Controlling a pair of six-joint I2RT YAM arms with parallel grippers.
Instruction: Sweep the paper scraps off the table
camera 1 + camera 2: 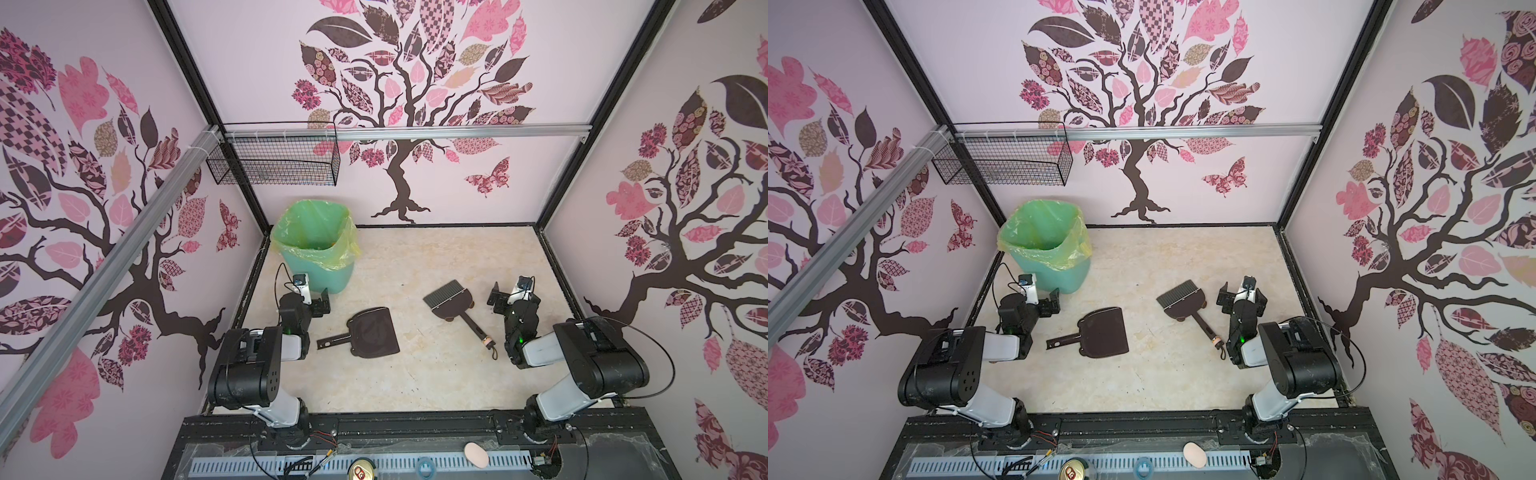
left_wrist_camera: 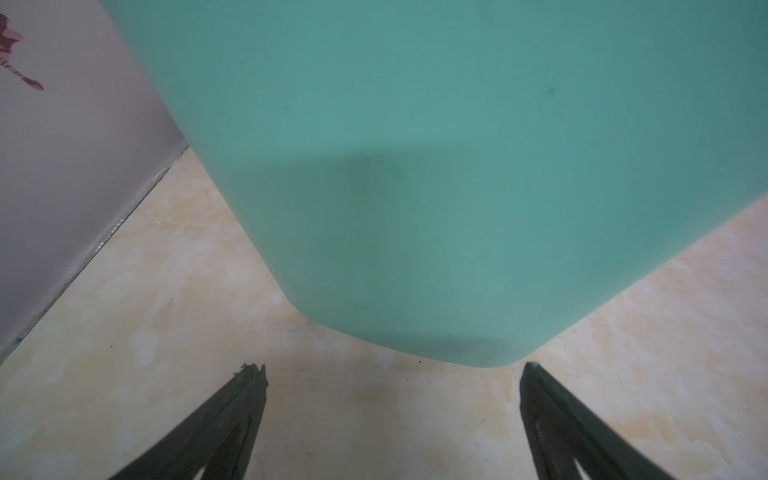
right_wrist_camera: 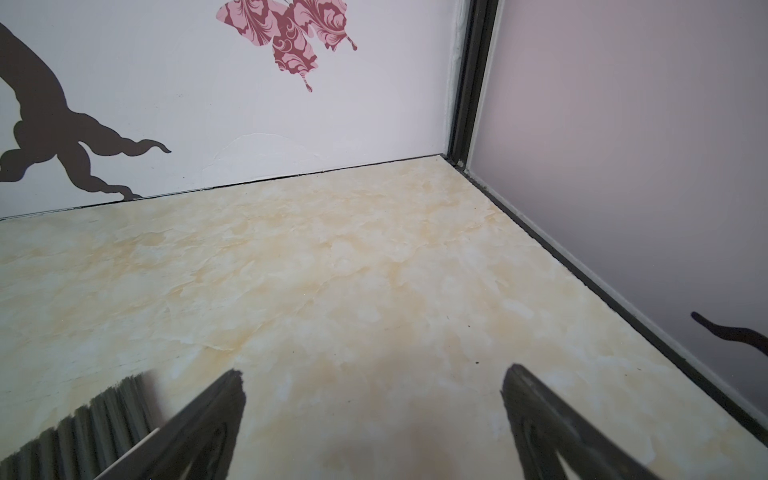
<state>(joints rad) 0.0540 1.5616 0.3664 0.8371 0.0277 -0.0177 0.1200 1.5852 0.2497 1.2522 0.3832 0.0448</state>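
Worktop (image 1: 415, 374), beige marbled: 1 dark dustpan (image 1: 376, 334) left of centre, 1 hand brush (image 1: 451, 300) to its right, apart; 1 green lined bin (image 1: 328, 270) in far-left corner. Paper scraps (image 1: 326, 246): faint orange flecks inside bin, hard to make out. Left gripper (image 2: 390, 370): jaws released, empty, near bin base. Right gripper (image 3: 374, 374): jaws released, empty, beside brush bristles.

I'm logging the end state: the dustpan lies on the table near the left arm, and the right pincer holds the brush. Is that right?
Not quite: the brush lies loose on the table beside the right pincer, which is open and empty, as the right wrist view shows. The dustpan does lie near the left arm.
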